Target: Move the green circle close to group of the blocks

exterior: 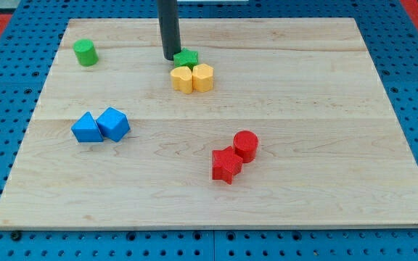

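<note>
The green circle (85, 52) stands alone near the board's top left corner. My tip (171, 57) rests on the board at the view's top centre, far to the right of the green circle and just left of a green star (187, 58). Right below the star sit two yellow blocks: a yellow heart (182, 79) and a yellow hexagon (203, 77), touching each other. These three form a tight group.
A blue triangle (86, 128) and a blue cube (113, 123) touch at the left middle. A red star (226, 164) and a red cylinder (245, 145) touch at lower centre right. The wooden board (325, 109) lies on a blue pegboard.
</note>
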Robot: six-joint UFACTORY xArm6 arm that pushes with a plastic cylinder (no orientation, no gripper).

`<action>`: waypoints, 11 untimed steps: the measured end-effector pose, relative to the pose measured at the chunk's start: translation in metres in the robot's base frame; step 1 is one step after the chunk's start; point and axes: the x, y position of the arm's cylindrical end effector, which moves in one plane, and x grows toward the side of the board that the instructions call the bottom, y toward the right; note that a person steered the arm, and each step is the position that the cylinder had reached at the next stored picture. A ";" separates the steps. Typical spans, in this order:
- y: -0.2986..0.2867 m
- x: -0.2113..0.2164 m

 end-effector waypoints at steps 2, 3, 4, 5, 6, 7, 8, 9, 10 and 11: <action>-0.053 0.012; -0.093 0.045; -0.181 0.051; -0.229 0.029; -0.228 0.010; -0.206 -0.010; -0.168 -0.007; -0.121 0.000; -0.080 0.000; -0.035 0.000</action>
